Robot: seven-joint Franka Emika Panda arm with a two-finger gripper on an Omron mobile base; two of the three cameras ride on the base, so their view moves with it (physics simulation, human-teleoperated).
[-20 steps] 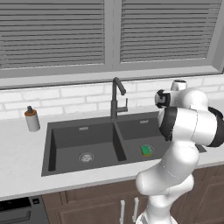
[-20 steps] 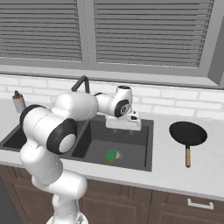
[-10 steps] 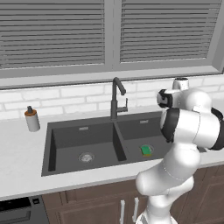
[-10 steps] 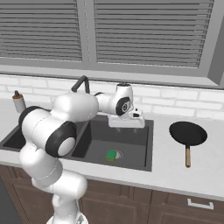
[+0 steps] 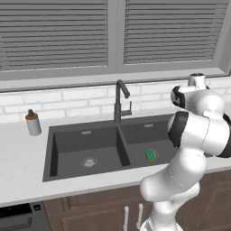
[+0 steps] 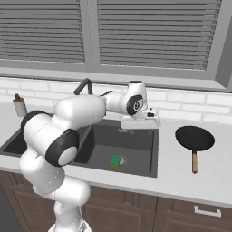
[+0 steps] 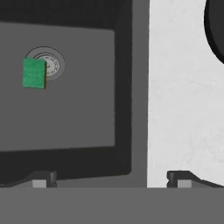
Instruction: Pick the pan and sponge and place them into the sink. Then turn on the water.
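While the sponge (image 6: 116, 160) already lies green side up on the floor of the sink's (image 6: 136, 170) right basin, partly over the round drain (image 7: 49, 64), the pan (image 6: 195, 138) sits on the counter (image 6: 213, 181) right of the sink, handle toward the front edge. The gripper (image 6: 140, 123) hangs above the right basin's rim near the counter, fingers (image 7: 43, 178) spread wide with nothing between them. Faucet (image 5: 120, 102) stands behind the basin divider; soap bottle (image 5: 32, 122) on the counter left of the sink.
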